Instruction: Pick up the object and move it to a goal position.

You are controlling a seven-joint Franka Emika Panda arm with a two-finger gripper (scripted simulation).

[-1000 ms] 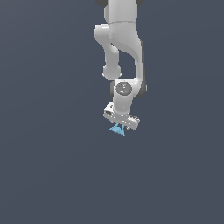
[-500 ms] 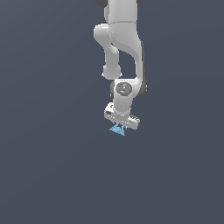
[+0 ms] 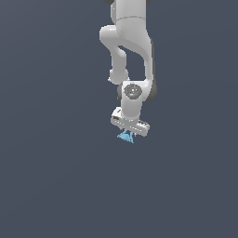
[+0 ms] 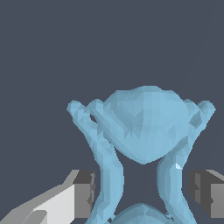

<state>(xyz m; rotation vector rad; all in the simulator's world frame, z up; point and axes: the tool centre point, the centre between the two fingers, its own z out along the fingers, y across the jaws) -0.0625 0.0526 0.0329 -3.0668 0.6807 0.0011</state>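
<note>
Right now you are looking at a white, jointed robot arm (image 3: 128, 51) that comes down from the top of the exterior view against a plain dark grey-blue ground (image 3: 51, 176). Its white gripper (image 3: 129, 134) points downward, with the wide white hand body sitting slightly tilted, lower toward the exterior view's right. Directly beneath that body you can see the small light-blue object (image 3: 125, 136) with thin pointed arms; it pokes out just below the hand and is narrower than the hand is wide.

In the wrist view the same light-blue object (image 4: 144, 131) fills much of the frame. You see a rounded, bowl-like middle with short knobby prongs sticking out on both sides, and two slimmer limbs running from it toward the camera. The two dark grey finger pads (image 4: 84, 194) stand on either side of those limbs. A visible gap of dark ground separates each pad from the nearest limb, but the jaws are holding the piece.

You cannot tell from either view whether the object rests on the dark ground or hangs clear of it, since no shadow or edge marks the contact.
</note>
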